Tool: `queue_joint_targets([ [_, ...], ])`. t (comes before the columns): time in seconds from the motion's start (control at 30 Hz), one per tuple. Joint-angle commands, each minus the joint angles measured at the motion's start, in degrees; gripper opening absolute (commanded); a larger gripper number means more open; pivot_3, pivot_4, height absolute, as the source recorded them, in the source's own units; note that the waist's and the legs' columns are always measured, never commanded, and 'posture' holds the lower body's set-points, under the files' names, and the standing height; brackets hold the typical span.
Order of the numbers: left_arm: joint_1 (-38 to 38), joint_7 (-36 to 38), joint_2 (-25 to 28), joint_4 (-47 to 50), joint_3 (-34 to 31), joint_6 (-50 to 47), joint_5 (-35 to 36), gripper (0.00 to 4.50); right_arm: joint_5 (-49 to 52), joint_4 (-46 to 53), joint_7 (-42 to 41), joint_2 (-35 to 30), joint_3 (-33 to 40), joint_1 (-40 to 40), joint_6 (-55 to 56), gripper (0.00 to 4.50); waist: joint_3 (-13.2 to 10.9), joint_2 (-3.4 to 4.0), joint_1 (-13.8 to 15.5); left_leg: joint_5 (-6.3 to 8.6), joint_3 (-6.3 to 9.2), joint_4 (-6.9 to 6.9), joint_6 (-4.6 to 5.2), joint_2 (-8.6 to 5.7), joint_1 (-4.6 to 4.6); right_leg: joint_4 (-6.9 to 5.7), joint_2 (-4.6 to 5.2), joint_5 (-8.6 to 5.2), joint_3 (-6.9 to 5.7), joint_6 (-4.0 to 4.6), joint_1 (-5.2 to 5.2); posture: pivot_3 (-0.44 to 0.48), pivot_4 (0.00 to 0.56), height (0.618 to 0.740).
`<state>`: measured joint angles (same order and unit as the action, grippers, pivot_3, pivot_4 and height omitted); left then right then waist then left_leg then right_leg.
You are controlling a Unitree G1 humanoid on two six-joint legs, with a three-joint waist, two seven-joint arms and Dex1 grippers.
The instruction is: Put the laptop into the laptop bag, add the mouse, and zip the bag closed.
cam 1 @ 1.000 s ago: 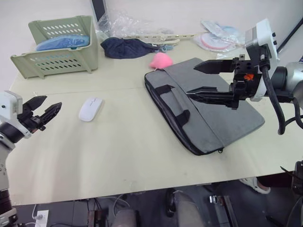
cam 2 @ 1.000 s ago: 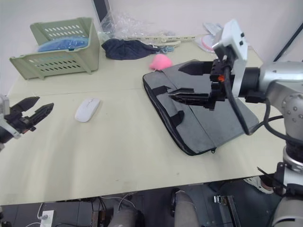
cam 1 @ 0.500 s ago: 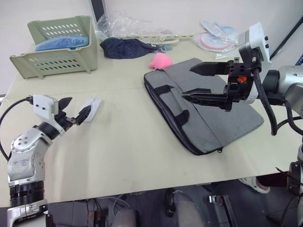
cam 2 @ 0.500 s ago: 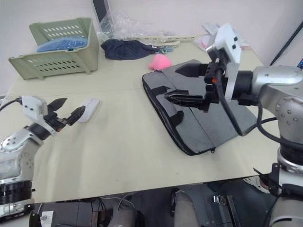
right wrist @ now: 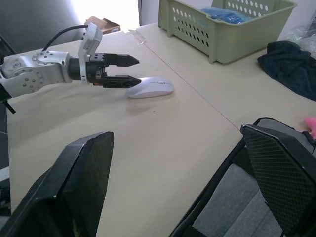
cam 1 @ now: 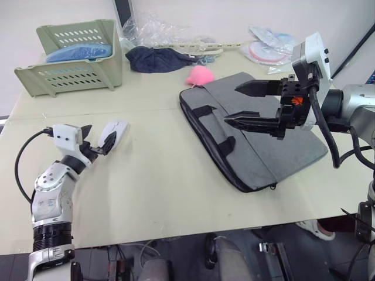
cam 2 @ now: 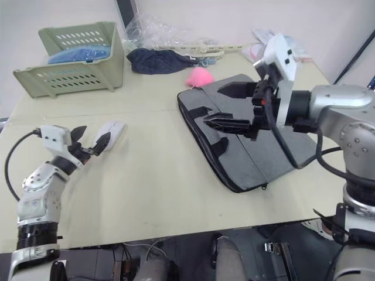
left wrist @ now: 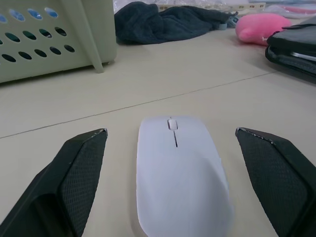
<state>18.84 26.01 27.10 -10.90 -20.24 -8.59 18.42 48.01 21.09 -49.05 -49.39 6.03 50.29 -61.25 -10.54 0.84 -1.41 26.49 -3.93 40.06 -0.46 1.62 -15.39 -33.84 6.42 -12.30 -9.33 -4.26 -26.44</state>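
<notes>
The white mouse [cam 1: 114,131] lies on the table's left side. My left gripper [cam 1: 98,139] is open at table height, one finger on each side of the mouse's [left wrist: 180,177] near end, not touching it. The grey laptop bag [cam 1: 261,143] lies flat at the right, with black handles and a pink fluffy charm [cam 1: 199,75] at its far corner. Above the bag's middle my right gripper [cam 1: 231,104] hovers open and holds nothing. The laptop is hidden from view.
A green basket [cam 1: 70,55] holding a blue item stands at the back left. A dark blue cloth bundle [cam 1: 155,58], clear plastic wrap [cam 1: 158,29] and round pads [cam 1: 266,50] line the table's far edge. Bare tabletop lies between mouse and bag.
My left arm has swung in from the table's left edge to the mouse, and its fingers now straddle it. My right gripper has stayed over the bag, shifting only slightly.
</notes>
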Motion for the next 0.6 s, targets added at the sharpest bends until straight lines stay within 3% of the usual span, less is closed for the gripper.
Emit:
queue_joint_targets([
  [0.03, 0.9, -0.4, -0.2, 0.0, 0.2, 1.7, -0.1, 4.47, 1.2, 2.3, 1.0, -0.6, 2.2, -0.2, 0.4, 4.5, 0.0, -0.02, -0.1, 0.0, 0.01, 0.0, 0.0, 0.0, 0.0, 0.0, 0.0, 0.0, -0.01, 0.0, 0.0, 0.0, 0.15, 0.74],
  [0.6, 2.9, 0.0, 0.4, -7.7, 0.3, 3.1, -0.5, 4.47, 0.7, 3.1, 1.3, -1.3, 2.9, -2.2, 1.1, 4.5, 0.0, -0.07, -0.1, -0.01, 0.0, 0.02, 0.01, 0.0, 0.01, -0.01, 0.0, 0.0, -0.01, 0.0, 0.01, 0.0, 0.15, 0.74],
])
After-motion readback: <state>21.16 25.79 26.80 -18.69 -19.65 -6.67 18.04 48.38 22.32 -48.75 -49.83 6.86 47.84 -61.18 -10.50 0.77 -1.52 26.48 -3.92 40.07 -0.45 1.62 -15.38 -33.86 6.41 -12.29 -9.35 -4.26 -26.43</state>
